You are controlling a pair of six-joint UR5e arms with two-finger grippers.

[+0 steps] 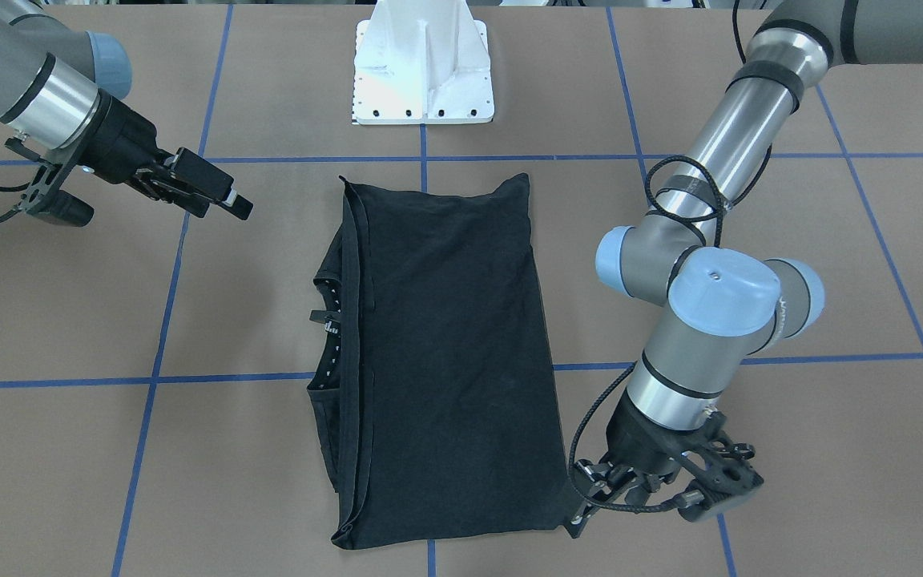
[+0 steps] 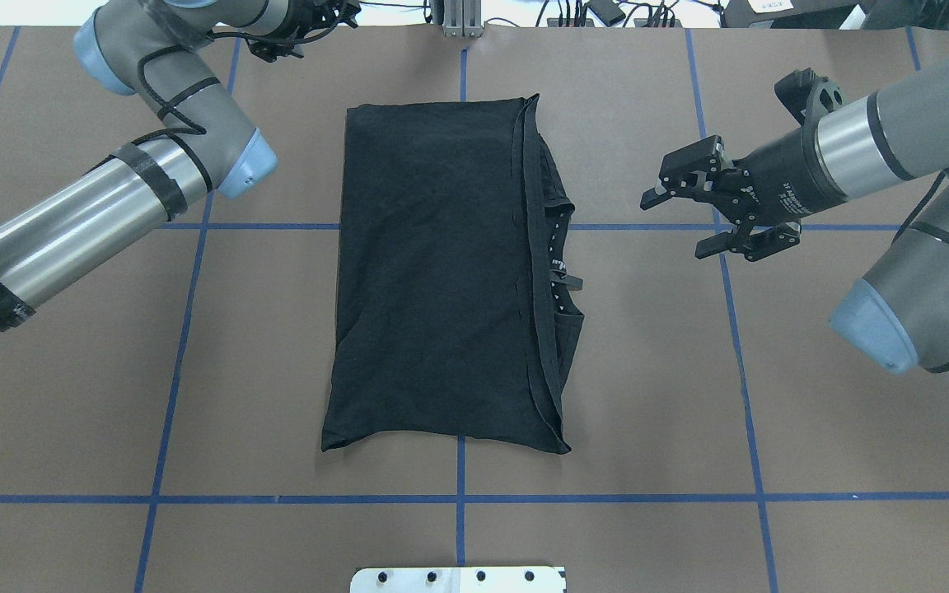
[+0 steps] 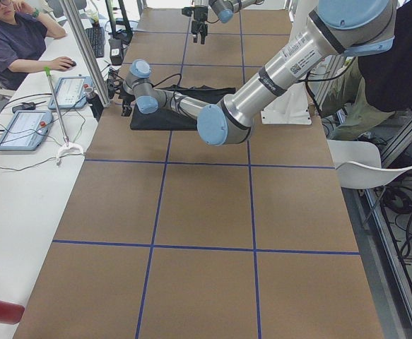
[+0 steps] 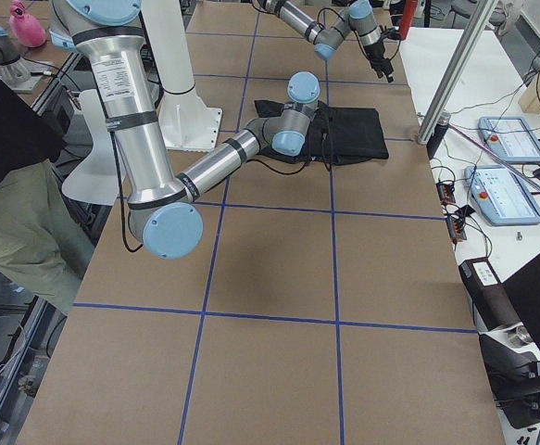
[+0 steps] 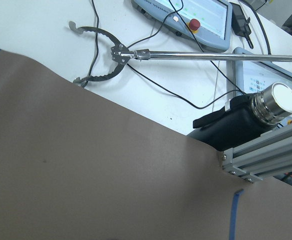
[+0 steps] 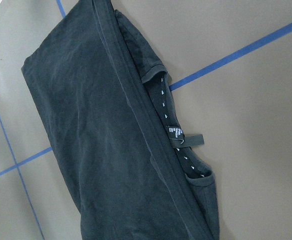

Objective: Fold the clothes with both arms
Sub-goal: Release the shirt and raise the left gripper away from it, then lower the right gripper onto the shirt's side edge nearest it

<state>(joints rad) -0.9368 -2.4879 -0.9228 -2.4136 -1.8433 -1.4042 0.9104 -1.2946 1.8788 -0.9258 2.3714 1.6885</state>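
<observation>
The black T-shirt point(image 1: 445, 353) point(image 2: 433, 272) lies flat at the table's centre, folded into a long rectangle. Its collar and neck label point(image 6: 176, 132) peek out along the edge towards my right arm. My right gripper point(image 2: 680, 222) point(image 1: 213, 196) hovers open and empty, a hand's width to the side of that collar edge. My left gripper point(image 1: 580, 497) point(image 2: 301, 33) hangs by the shirt's corner on the operators' side. Its jaws look open, nothing is in them, and the cloth lies undisturbed. The left wrist view shows the table edge and the bench beyond it.
The white pedestal base point(image 1: 424, 72) stands behind the shirt. Blue tape lines cross the brown table point(image 2: 647, 412). Past the far edge a bench holds a reacher tool point(image 5: 115, 55), control pendants point(image 5: 196, 15) and a steel flask point(image 5: 278, 102). A seated person point(image 3: 15, 39) is there.
</observation>
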